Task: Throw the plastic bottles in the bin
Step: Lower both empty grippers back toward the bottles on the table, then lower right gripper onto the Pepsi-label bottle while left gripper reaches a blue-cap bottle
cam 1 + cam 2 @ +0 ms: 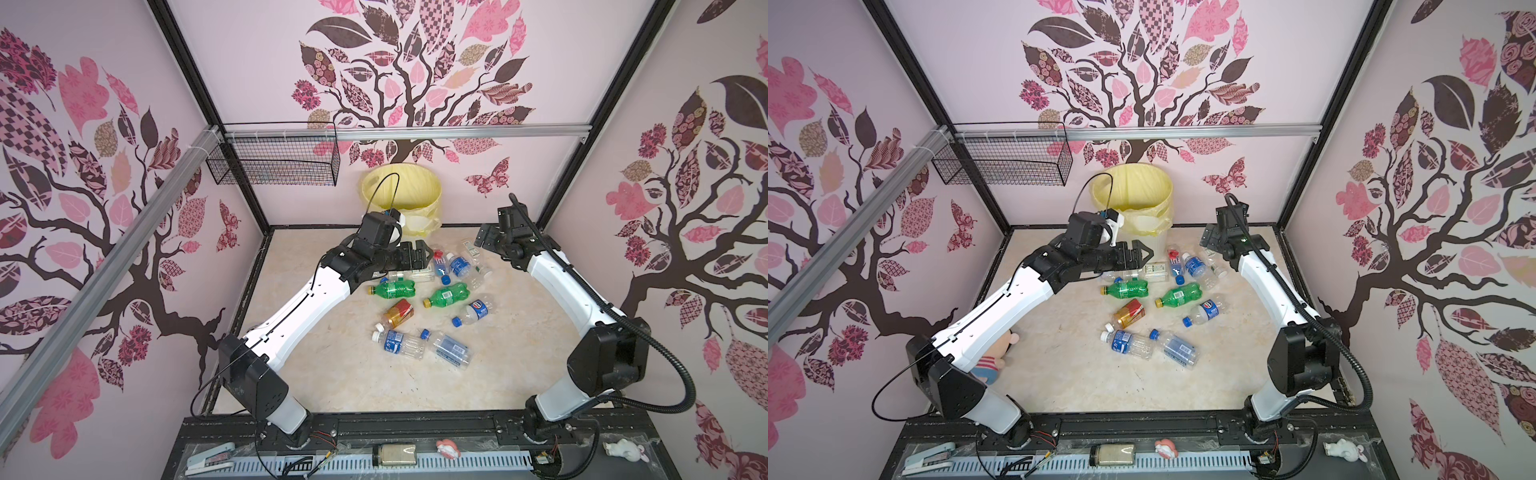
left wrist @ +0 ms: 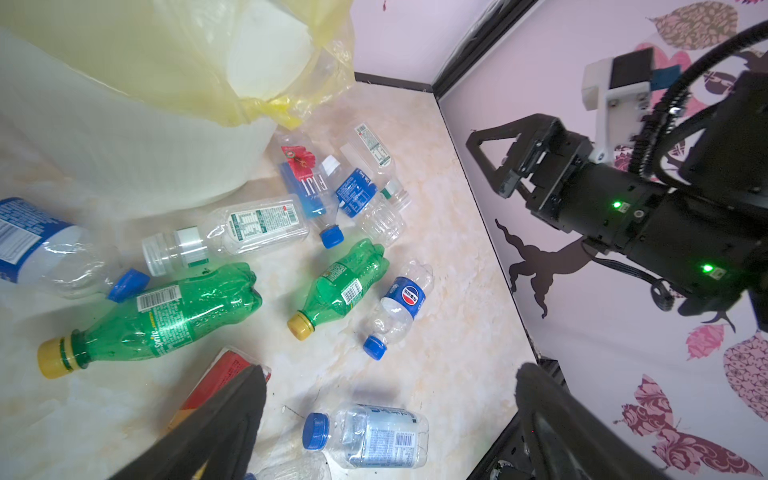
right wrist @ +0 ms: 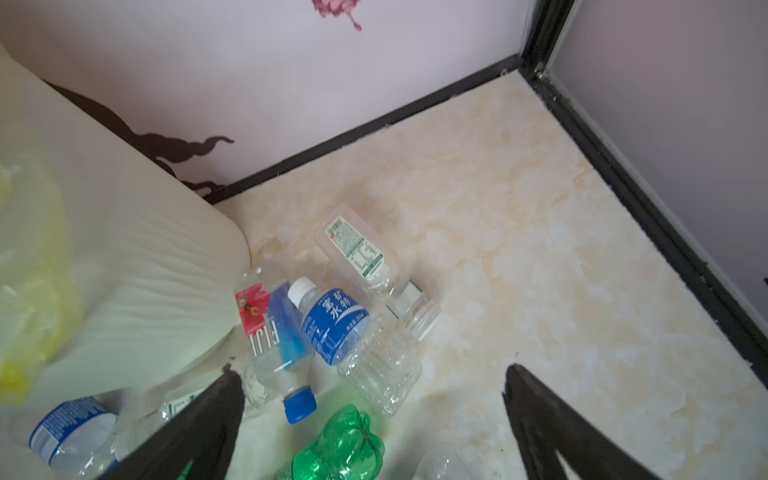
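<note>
The cream bin [image 1: 401, 187] with its yellow bag stands at the back wall. Several plastic bottles lie on the marble floor in front of it: two green ones [image 1: 395, 289] [image 1: 449, 295], an amber one with a red label [image 1: 399, 312], and clear ones with blue labels [image 1: 476, 311] [image 1: 401, 343]. My left gripper [image 1: 419, 255] hovers open and empty above the bottles near the bin's foot; a clear blue-capped bottle [image 2: 374, 436] lies below its jaws. My right gripper [image 1: 484, 237] is open and empty over the back-right cluster [image 3: 332, 328].
A black wire basket [image 1: 274, 160] hangs from the rail at the back left. A stuffed doll [image 1: 994, 357] lies under my left arm. On the front ledge sit a stapler [image 1: 210, 457], a jar [image 1: 395, 455] and small figurines [image 1: 448, 449]. Walls close three sides.
</note>
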`<action>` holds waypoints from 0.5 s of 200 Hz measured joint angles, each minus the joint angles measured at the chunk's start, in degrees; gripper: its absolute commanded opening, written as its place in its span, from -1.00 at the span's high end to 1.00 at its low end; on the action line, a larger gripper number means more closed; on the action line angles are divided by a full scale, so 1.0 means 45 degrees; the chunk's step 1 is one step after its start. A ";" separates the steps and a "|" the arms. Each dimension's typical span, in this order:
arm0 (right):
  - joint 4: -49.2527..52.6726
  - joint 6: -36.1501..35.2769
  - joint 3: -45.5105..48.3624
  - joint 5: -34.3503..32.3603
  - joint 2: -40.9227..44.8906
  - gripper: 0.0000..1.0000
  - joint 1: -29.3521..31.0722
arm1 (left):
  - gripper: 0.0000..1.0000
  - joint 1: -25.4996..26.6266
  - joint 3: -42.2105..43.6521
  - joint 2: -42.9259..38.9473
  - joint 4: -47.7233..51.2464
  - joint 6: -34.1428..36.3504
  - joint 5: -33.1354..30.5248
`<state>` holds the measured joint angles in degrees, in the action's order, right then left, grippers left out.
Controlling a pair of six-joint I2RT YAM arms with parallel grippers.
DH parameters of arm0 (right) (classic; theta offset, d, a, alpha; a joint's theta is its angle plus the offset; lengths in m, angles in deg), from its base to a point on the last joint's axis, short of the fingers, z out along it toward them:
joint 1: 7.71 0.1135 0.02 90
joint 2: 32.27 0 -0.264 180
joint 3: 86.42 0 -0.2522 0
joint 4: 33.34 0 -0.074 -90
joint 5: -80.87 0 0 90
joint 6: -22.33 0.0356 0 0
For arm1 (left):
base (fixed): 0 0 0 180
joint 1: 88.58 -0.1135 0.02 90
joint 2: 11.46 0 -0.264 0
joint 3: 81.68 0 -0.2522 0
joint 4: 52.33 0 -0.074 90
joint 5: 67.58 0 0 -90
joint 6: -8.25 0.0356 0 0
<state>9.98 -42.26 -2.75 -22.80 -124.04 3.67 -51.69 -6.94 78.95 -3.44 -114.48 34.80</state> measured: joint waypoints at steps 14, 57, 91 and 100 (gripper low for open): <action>0.0112 0.0121 0.0593 0.0461 0.0005 -0.99 0.0000 | -0.94 0.0063 0.0257 0.0000 -0.0063 -0.0005 0.0165; 0.0631 0.1015 0.1928 0.2059 0.0005 -1.00 0.0063 | -0.94 0.0063 0.0991 0.0000 -0.0199 0.0005 0.0427; 0.0865 0.1846 0.2244 0.2686 -0.0029 -0.99 0.0597 | -0.94 0.0063 0.1307 0.0000 -0.0257 0.0005 0.0622; 0.0874 0.2059 0.2244 0.2817 -0.0058 -0.99 0.0860 | -0.94 0.0063 0.1316 0.0005 -0.0287 0.0010 0.0665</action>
<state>13.92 -32.99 7.35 -10.13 -124.30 7.53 -51.41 -1.02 78.98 -4.73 -114.44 37.79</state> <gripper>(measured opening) 0.996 0.972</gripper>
